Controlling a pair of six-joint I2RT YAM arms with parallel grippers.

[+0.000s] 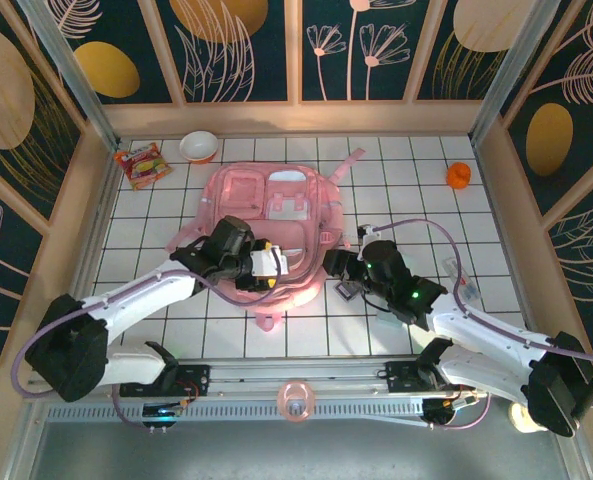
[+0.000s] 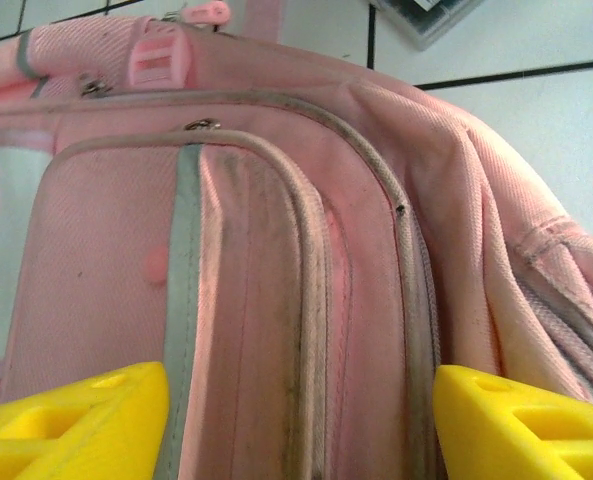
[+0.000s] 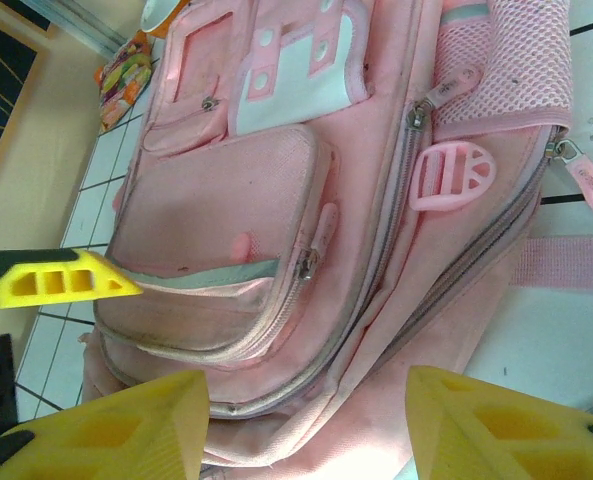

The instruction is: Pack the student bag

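Your left claw (image 2: 298, 400), jaws apart astride a pocket of the student bag (image 2: 106, 280), your right claw (image 3: 306, 400), jaws apart at its side

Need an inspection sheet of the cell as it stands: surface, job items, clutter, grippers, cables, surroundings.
Surface: white tiled table, black grid lines, no spills seen.
Job's things: student bag, pink, lying flat mid-table, front pockets facing up.
Clutter: snack packet and bowl far left; orange object far right; pink ring on the near rail.
Grippers: left gripper open, jaws astride the bag's zipped edge; right gripper open, at the bag's near right side.
Cables: lilac cables run along both arms, the right one arching above the table.
Surroundings: wood-framed floral panels on three sides.
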